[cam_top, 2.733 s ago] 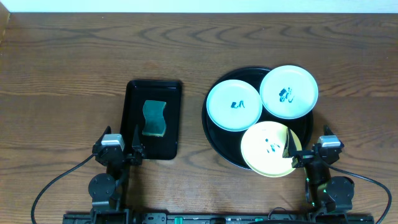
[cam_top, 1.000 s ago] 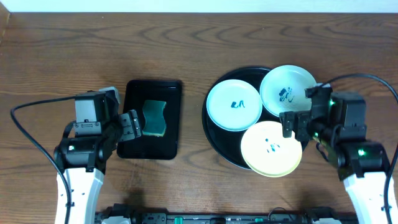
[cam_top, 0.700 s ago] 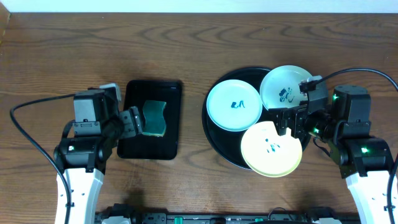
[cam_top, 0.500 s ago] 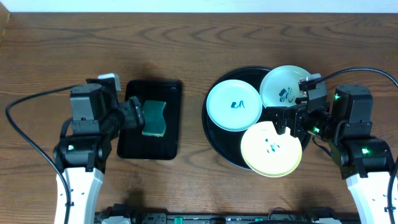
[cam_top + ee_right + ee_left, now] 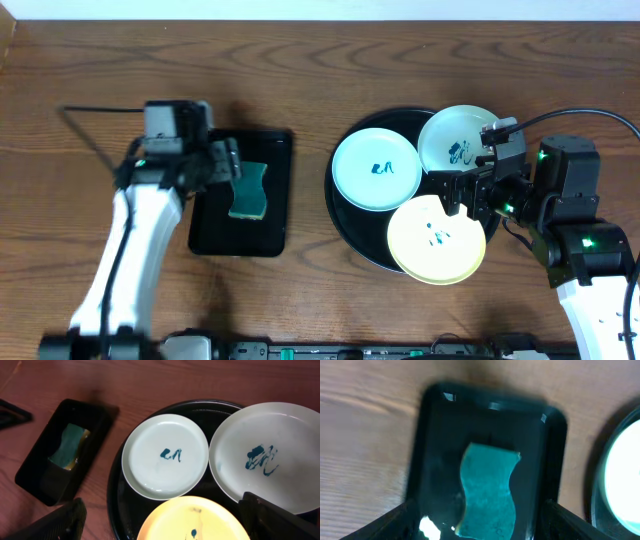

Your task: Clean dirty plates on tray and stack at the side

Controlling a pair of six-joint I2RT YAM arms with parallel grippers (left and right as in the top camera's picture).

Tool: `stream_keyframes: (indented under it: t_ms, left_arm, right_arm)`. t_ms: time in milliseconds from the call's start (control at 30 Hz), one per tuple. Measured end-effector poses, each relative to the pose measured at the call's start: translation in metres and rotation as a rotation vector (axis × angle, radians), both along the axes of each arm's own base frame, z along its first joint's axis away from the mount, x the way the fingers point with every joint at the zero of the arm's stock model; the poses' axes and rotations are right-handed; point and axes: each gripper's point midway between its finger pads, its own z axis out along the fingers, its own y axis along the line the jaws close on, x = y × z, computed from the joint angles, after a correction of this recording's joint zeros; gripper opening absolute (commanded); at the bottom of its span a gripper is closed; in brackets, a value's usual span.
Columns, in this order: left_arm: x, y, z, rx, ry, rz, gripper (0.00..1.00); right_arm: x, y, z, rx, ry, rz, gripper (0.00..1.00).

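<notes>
Three marked plates sit on the round black tray [image 5: 345,215]: a pale blue plate [image 5: 376,170] at left, a white plate [image 5: 455,147] at back right, a pale yellow plate [image 5: 430,243] in front. All three also show in the right wrist view: the blue one [image 5: 165,456], the white one [image 5: 267,455], the yellow one [image 5: 192,522]. My right gripper [image 5: 470,196] is open above the yellow plate's back edge, holding nothing. My left gripper [image 5: 226,165] is open above the green sponge [image 5: 247,190], which also shows in the left wrist view [image 5: 487,491].
The sponge lies in a small rectangular black tray [image 5: 210,225] left of centre, seen also in the left wrist view [image 5: 432,450] and the right wrist view [image 5: 37,477]. Bare wood tabletop [image 5: 300,70] surrounds both trays.
The right arm rose from the front edge. The left gripper moved back and right over the sponge tray. The right gripper moved left over the round tray and has held still lately.
</notes>
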Motion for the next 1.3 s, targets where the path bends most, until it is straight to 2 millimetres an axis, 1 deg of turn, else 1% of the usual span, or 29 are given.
stream_keyframes:
  t_ms: [33, 133, 200, 267, 367, 467, 500, 600, 633, 667, 700, 767, 933, 1000, 1033, 1067, 1100, 1133, 1233, 1300]
  left_arm:
    - [-0.001, -0.006, -0.013, 0.001, 0.04, -0.019, 0.78]
    - [-0.003, -0.022, -0.041, 0.005, 0.126, -0.065, 0.78]
    - [-0.006, -0.029, -0.06, 0.013, 0.183, -0.087, 0.76]
    - [-0.01, -0.031, -0.076, 0.021, 0.237, -0.094, 0.74]
    - [-0.016, -0.029, -0.102, 0.035, 0.32, -0.088, 0.72]
    - [-0.021, -0.028, -0.118, 0.043, 0.368, -0.083, 0.7]
    - [-0.021, -0.028, -0.121, 0.043, 0.376, -0.081, 0.61]
    - [-0.021, -0.028, -0.124, 0.041, 0.382, -0.072, 0.45]
    - [-0.021, -0.028, -0.124, 0.04, 0.381, -0.068, 0.41]
    - [-0.02, -0.028, -0.124, 0.041, 0.378, -0.065, 0.41]
    - [-0.019, -0.027, -0.124, 0.043, 0.375, -0.067, 0.38]
    - [-0.019, -0.027, -0.124, 0.042, 0.373, -0.065, 0.08]
    - [-0.018, -0.025, -0.121, 0.055, 0.366, -0.059, 0.07]
    - [-0.019, -0.021, -0.116, 0.076, 0.357, -0.05, 0.08]
    - [-0.019, -0.018, -0.109, 0.094, 0.343, -0.043, 0.1]
    - [-0.018, -0.017, -0.105, 0.097, 0.334, -0.041, 0.17]
    - [-0.017, -0.016, -0.1, 0.104, 0.321, -0.038, 0.32]
    - [-0.017, -0.015, -0.095, 0.109, 0.308, -0.036, 0.42]
    - [-0.016, -0.013, -0.085, 0.115, 0.281, -0.026, 0.57]
    - [-0.016, -0.012, -0.085, 0.117, 0.284, -0.025, 0.6]
  right_arm:
    - [0.0, 0.0, 0.0, 0.0, -0.001, 0.0, 0.97]
    - [0.0, 0.0, 0.0, 0.0, 0.0, 0.0, 0.97]
    - [0.0, 0.0, 0.0, 0.0, 0.0, 0.0, 0.98]
    - [0.0, 0.0, 0.0, 0.0, 0.0, 0.0, 0.98]
    - [0.0, 0.0, 0.0, 0.0, 0.0, 0.0, 0.97]
    - [0.0, 0.0, 0.0, 0.0, 0.0, 0.0, 0.97]
    - [0.0, 0.0, 0.0, -0.001, 0.0, -0.001, 0.97]
    - [0.0, 0.0, 0.0, 0.0, 0.0, 0.0, 0.96]
    - [0.0, 0.0, 0.0, 0.0, 0.0, 0.0, 0.96]
    - [0.0, 0.0, 0.0, -0.001, 0.0, -0.001, 0.95]
    - [0.0, 0.0, 0.0, -0.001, 0.0, -0.001, 0.94]
    - [0.0, 0.0, 0.0, 0.0, 0.001, -0.001, 0.91]
    - [0.0, 0.0, 0.0, -0.002, 0.002, 0.001, 0.91]
    - [0.0, 0.0, 0.0, -0.002, 0.002, 0.001, 0.9]
    - [0.0, 0.0, 0.0, -0.002, 0.002, 0.001, 0.9]
    - [0.0, 0.0, 0.0, -0.002, 0.002, 0.001, 0.91]
    - [0.0, 0.0, 0.0, -0.002, 0.002, 0.001, 0.91]
    - [0.0, 0.0, 0.0, -0.002, 0.002, 0.001, 0.91]
    - [0.0, 0.0, 0.0, -0.002, 0.002, 0.001, 0.91]
    - [0.0, 0.0, 0.0, -0.002, 0.002, 0.001, 0.91]
